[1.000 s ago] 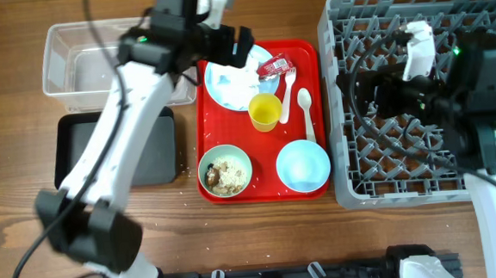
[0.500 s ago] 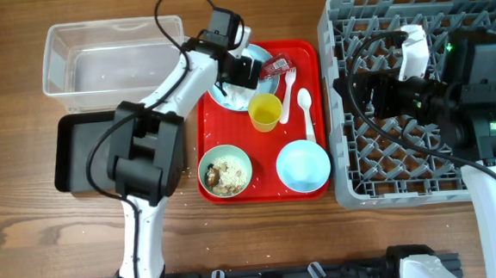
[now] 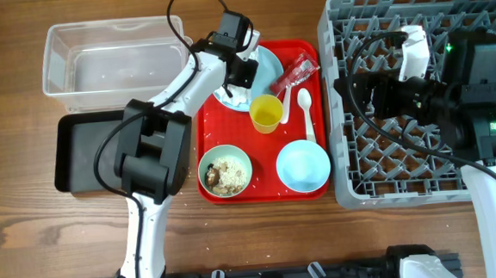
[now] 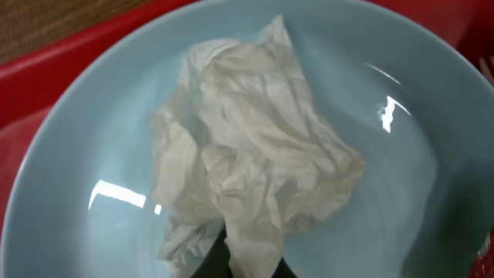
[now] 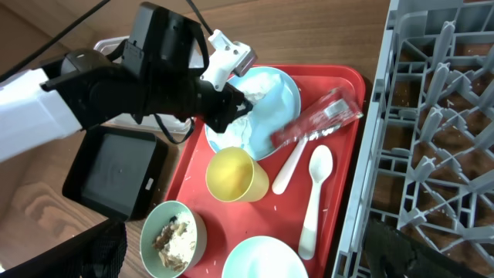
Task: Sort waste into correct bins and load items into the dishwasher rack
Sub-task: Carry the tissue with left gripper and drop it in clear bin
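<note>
A crumpled white napkin [image 4: 247, 147] lies in the pale blue plate [image 3: 261, 67] on the red tray [image 3: 263, 147]. My left gripper [image 4: 251, 266] is shut on the napkin's lower edge, its dark fingers just showing at the bottom of the left wrist view. The red wrapper [image 3: 300, 74] rests at the plate's right edge. A yellow cup [image 3: 265, 113], white fork [image 3: 286, 98] and spoon [image 3: 306, 114] sit beside it. The green bowl [image 3: 226, 170] holds rice and scraps, next to the light blue bowl [image 3: 303, 165]. My right gripper [image 3: 368, 93] hovers open over the rack [image 3: 422, 167], holding nothing.
The clear tub [image 3: 109, 61] stands at the back left, with the black tray [image 3: 81, 153] in front of it, partly under my left arm. A few white crumbs are scattered on the red tray.
My left gripper has shut on the napkin. The plate has slid a little to the right, and the wrapper has shifted right and turned. The right arm stays still.
</note>
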